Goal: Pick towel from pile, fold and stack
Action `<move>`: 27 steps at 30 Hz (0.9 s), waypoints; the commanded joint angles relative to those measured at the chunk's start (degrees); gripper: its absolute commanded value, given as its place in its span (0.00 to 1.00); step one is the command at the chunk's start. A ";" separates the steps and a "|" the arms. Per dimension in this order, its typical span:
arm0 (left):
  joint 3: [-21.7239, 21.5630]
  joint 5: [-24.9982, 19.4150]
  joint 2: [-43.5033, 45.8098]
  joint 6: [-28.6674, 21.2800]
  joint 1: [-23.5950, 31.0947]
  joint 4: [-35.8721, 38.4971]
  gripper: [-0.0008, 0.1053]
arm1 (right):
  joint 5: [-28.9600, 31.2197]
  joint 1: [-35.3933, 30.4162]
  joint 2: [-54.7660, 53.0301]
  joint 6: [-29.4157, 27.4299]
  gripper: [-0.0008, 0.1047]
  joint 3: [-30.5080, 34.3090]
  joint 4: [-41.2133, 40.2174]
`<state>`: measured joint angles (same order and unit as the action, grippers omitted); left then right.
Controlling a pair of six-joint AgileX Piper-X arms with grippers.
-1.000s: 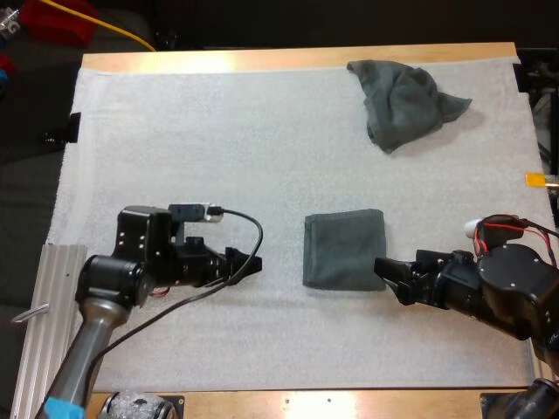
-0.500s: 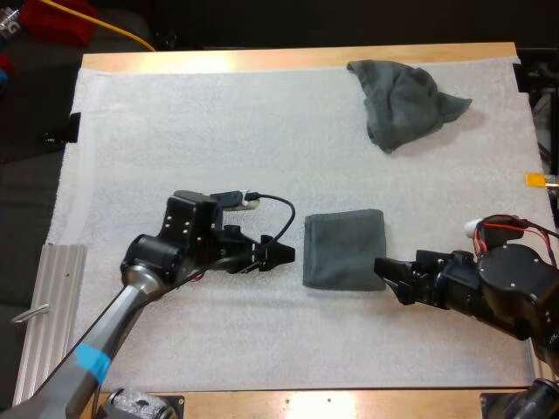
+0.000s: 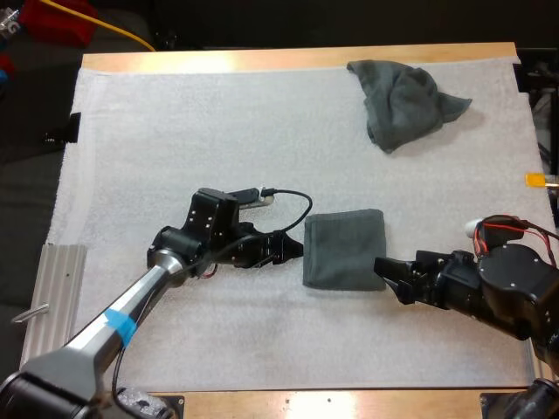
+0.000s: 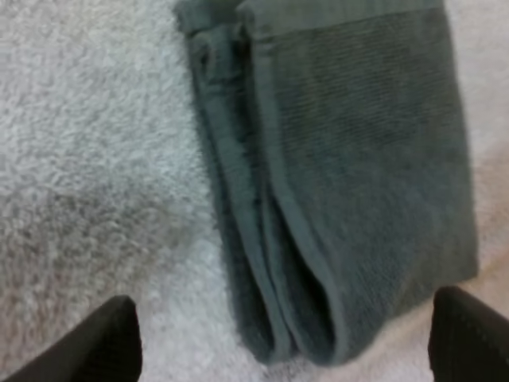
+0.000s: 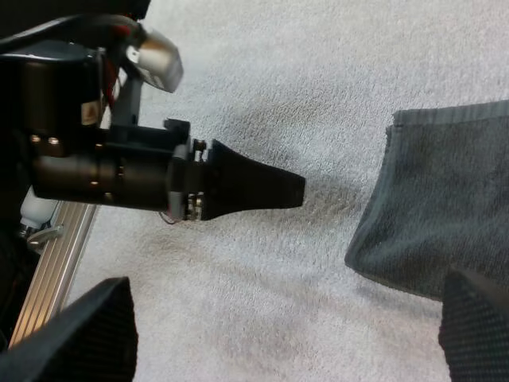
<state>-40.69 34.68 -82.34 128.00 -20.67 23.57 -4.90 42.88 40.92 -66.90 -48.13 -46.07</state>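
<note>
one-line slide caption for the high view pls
Open left gripper and open right gripper flank the folded towel; crumpled towel lies at the mat's far right corner.

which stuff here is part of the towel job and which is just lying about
Job:
folded towel, between the two open grippers
crumpled towel, far right of the mat
left gripper
right gripper

Lying about:
metal rail, off the mat's left edge
yellow cable, beyond the table
</note>
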 commanded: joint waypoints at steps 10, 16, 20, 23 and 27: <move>-3.27 0.21 -7.07 0.60 -0.29 -1.15 0.68 | 0.38 -0.02 -0.32 -0.11 0.72 -0.43 0.49; -6.51 2.99 -11.25 0.68 -0.29 0.31 0.68 | 0.38 -0.02 -0.32 0.23 0.72 -0.43 0.36; -8.82 3.88 -13.77 0.68 -0.29 3.65 0.68 | 0.38 -0.02 -0.32 0.26 0.72 -0.43 0.37; -9.77 5.24 -14.99 0.68 -0.44 4.50 0.68 | 0.38 -0.02 -0.32 0.26 0.72 -0.43 0.37; -10.02 5.21 -15.52 0.68 -1.67 5.20 0.68 | 0.38 -0.02 -0.32 0.26 0.72 -0.43 -0.25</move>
<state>-50.33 39.07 -97.68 128.62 -22.02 28.34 -4.90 42.88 40.92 -66.70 -48.13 -46.27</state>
